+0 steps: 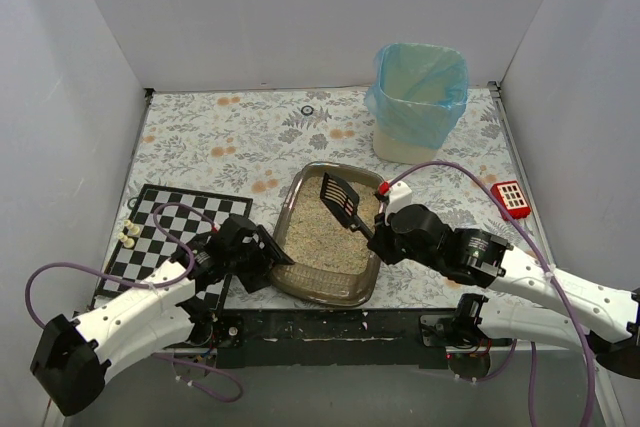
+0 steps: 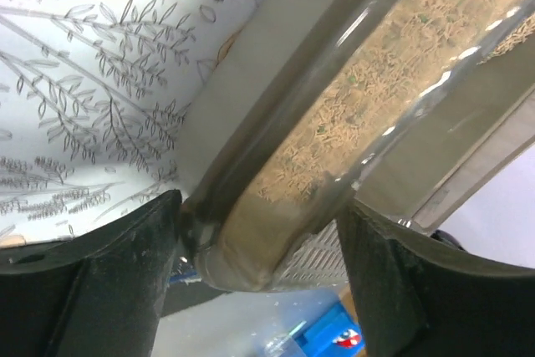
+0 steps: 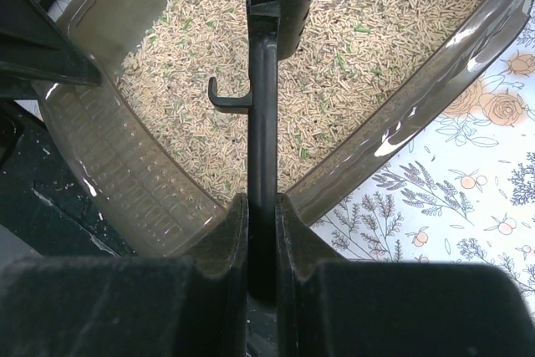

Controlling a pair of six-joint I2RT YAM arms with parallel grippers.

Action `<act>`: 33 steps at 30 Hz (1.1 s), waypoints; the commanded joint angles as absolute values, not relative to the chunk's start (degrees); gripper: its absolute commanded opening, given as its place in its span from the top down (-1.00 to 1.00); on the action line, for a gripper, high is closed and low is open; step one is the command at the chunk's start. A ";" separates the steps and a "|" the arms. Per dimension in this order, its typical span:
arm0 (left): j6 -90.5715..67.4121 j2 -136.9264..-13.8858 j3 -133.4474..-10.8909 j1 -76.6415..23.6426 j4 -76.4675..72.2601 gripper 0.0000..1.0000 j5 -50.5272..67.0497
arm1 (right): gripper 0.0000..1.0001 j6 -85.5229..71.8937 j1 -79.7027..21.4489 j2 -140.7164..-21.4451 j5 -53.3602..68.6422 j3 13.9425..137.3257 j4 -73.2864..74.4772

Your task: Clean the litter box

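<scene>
Over one litter box [image 1: 325, 289], one black scoop [image 1: 340, 200]

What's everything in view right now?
litter box: one, dark brown with beige litter, table centre-front
scoop: one, black, head over the litter
bin: one, beige with blue bag, back right
chessboard: one, black-and-white, front left
chess pieces: a few, cream, chessboard's left edge
small gadget: one, red, right edge
ring: one, dark, back centre
cloth: one, floral, covering table
left gripper: black, astride litter box's near-left rim
right gripper: black, shut on scoop handle
</scene>
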State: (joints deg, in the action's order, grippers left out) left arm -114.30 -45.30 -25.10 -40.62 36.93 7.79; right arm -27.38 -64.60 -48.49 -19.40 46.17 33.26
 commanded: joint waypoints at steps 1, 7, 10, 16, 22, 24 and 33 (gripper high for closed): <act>-121.65 -49.21 -26.28 -40.69 32.07 -0.18 1.86 | 0.97 -30.14 -64.51 -48.95 -22.23 48.16 34.00; -109.37 -56.32 -30.66 -39.20 31.21 0.26 -4.92 | 0.97 -31.81 -64.07 -51.41 -23.29 49.83 39.02; -98.30 -62.03 -33.83 -37.36 29.36 0.35 -5.80 | 0.97 -32.17 -63.90 -52.56 -22.85 50.80 40.86; -78.50 -73.46 -42.09 -34.45 27.61 0.76 -5.90 | 0.97 -28.49 -62.67 -56.77 -15.48 54.83 46.22; -71.37 -81.82 -48.77 -33.49 27.50 0.74 -3.33 | 0.97 -18.65 -61.18 -62.56 -4.68 58.88 45.70; -70.32 -82.70 -48.87 -33.31 27.78 0.74 -2.64 | 0.97 -16.89 -59.60 -64.94 -1.77 60.20 45.97; -71.90 -79.37 -48.08 -33.31 26.20 0.31 -2.55 | 0.97 -10.91 -47.82 -79.26 14.05 66.88 49.57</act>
State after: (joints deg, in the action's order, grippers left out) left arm -78.04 -81.17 -48.82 -32.71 23.40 4.19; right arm -14.72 -50.39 -74.81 2.04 63.11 46.54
